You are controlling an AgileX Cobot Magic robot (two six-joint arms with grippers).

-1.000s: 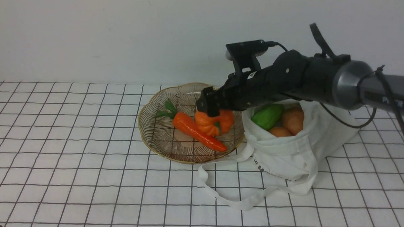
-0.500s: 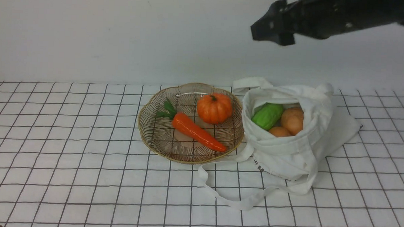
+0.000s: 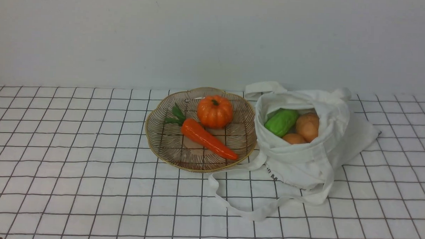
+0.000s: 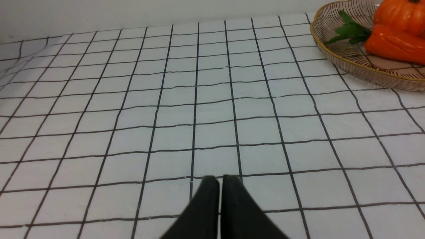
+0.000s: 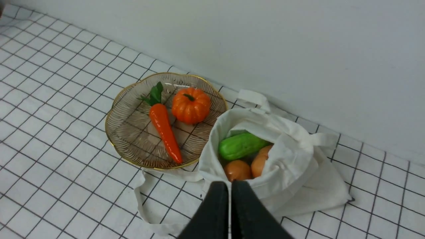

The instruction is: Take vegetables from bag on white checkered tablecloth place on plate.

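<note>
The ribbed glass plate [image 3: 162, 142] with a gold rim holds the orange pumpkin [image 3: 215, 111] and the carrot [image 3: 208, 139]. To its right the white bag [image 3: 302, 165] lies open on the checkered tablecloth [image 3: 72, 182], with the green gourd [image 3: 281, 122] and two tan potatoes [image 3: 307, 126] inside. No arm shows in the front view. My right gripper [image 5: 229, 186] is shut and empty, high above the bag [image 5: 292, 166], looking down on the plate [image 5: 126, 132]. My left gripper [image 4: 220, 181] is shut and empty, low over bare cloth, apart from the plate [image 4: 348, 56].
A plain white wall [image 3: 215, 38] stands close behind the plate and bag. The bag's long strap [image 3: 244, 209] loops across the cloth in front of it. Bare cloth spreads to the left and front.
My right arm has let go of the pumpkin on the plate, risen and left the front view. The pumpkin has settled upright and a little to the left.
</note>
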